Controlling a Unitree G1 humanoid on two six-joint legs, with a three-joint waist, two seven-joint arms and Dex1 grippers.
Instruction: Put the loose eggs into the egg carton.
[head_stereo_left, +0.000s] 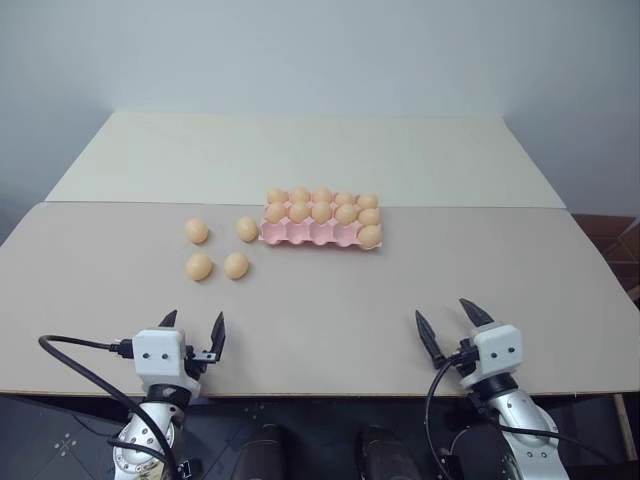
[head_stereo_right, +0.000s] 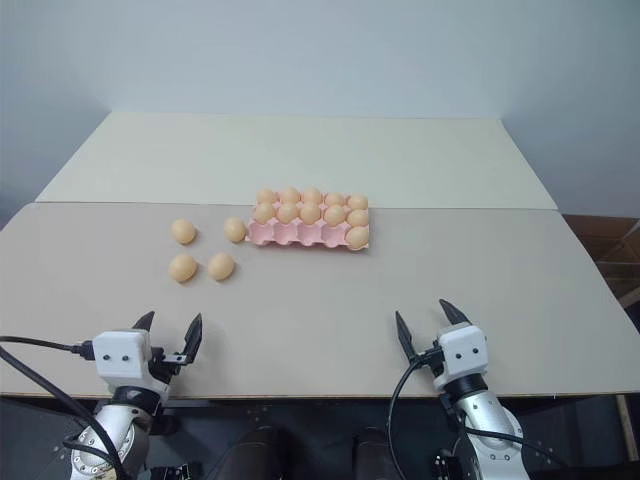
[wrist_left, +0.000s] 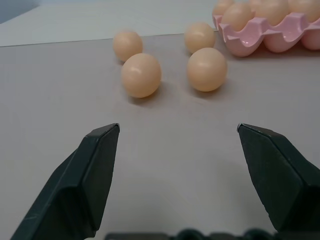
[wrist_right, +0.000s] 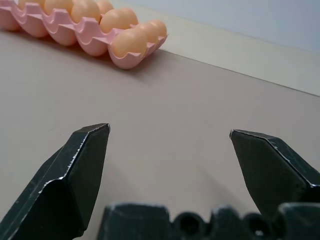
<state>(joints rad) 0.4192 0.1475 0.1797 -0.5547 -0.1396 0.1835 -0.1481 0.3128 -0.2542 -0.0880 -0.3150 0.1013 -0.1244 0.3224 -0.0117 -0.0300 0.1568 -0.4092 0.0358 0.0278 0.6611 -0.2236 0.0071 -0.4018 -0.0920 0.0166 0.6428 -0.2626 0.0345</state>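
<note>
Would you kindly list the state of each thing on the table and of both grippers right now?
loose eggs: four, lying on the table left of the carton, none held.
egg carton: lidless, far two rows full, near row has one egg at its right end, four cups empty.
left gripper: open, empty.
right gripper: open, empty.
table: bears the eggs and carton.

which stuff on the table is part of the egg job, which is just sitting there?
Part of the job:
- loose eggs
- egg carton, front row mostly empty
- left gripper, right gripper, both open

Just there:
- the two tables
</note>
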